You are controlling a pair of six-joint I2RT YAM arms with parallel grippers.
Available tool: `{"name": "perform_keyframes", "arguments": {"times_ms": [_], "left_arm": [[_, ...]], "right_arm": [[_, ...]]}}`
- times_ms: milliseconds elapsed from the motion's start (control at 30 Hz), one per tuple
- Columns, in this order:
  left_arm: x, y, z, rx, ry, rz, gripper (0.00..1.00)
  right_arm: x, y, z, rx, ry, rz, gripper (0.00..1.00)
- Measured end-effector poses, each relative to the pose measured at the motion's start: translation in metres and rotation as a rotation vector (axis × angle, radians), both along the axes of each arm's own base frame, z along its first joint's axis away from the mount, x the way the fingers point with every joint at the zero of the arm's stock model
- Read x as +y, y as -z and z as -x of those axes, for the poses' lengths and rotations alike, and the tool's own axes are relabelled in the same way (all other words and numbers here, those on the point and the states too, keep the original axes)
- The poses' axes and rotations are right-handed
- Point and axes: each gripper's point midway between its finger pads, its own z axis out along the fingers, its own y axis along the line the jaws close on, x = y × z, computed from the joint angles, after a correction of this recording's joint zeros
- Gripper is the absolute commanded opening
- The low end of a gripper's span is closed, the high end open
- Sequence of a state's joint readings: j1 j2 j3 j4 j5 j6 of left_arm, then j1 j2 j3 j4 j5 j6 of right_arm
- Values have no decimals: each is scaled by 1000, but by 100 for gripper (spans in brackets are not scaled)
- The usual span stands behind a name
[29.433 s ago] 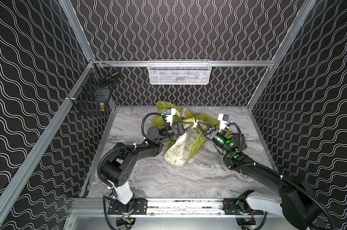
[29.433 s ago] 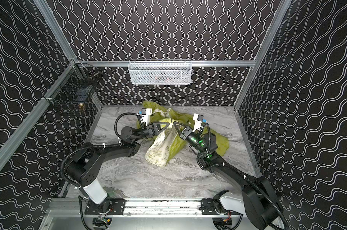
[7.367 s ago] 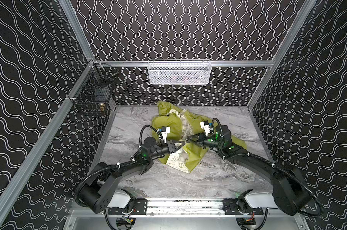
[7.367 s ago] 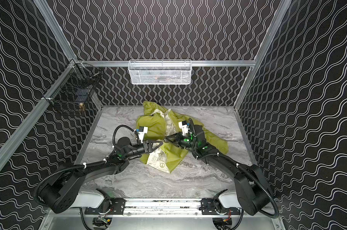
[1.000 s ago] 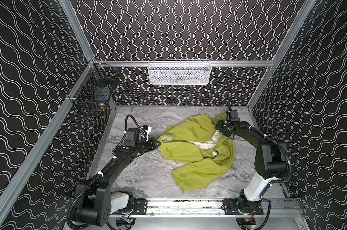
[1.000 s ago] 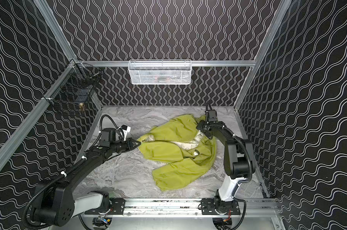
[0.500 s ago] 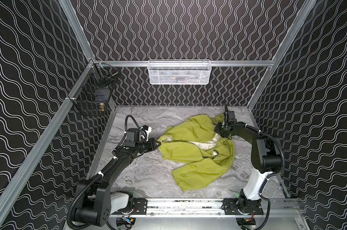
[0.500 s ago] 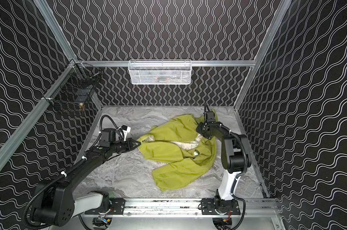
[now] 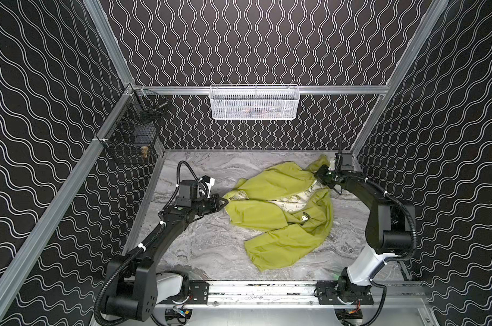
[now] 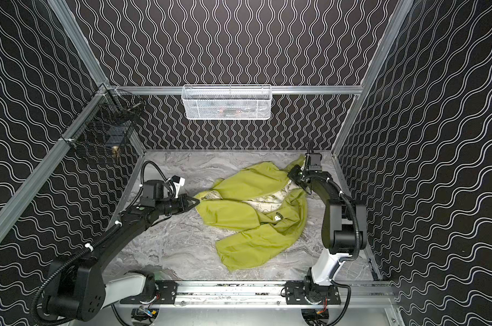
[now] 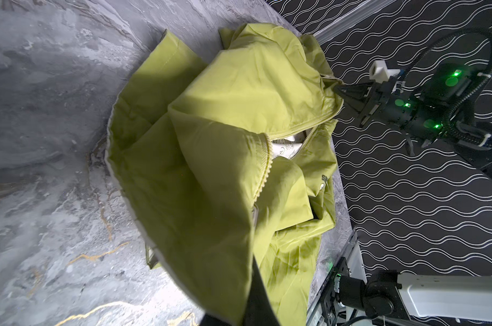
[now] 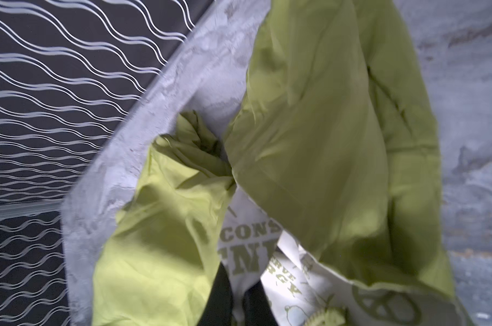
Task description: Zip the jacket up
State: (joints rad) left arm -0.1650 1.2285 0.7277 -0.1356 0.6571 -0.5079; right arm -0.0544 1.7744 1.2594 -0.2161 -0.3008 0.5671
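My right gripper [image 9: 323, 177] just clamped the jacket [image 9: 267, 214], upper right; left gripper [image 9: 225, 201] pinches the opposite corner, likely tensioning the zipper [image 11: 263, 169].

Bare marble table [image 9: 205, 248] lies open to the left of the crumpled jacket [image 9: 267, 214], which lies across the middle, almost to the front edge. 2 baskets hang above table level: the white mesh basket [image 9: 254, 103] and the black wire basket [image 9: 131, 135].

Marble table [image 9: 205, 248], jacket [image 9: 267, 214] on it (crumpled)
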Motion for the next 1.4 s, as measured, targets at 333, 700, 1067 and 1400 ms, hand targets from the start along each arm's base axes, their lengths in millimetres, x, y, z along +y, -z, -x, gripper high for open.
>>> {"name": "perform_keyframes", "arguments": {"times_ms": [333,700,1067,1400], "left_arm": [[3,-3,5,6,22,-52,0],[6,-4,13,20,37,-77,0],[2,-1,15,41,59,-57,0],[2,1,16,43,57,-55,0]], "right_arm": [[-33,-2,-27,-114,-29,-55,0],[-54,23,-50,-121,-19,-83,0],[-73,23,-48,-99,34,-86,55],[-91,-22,-22,-91,142,6,50]]}}
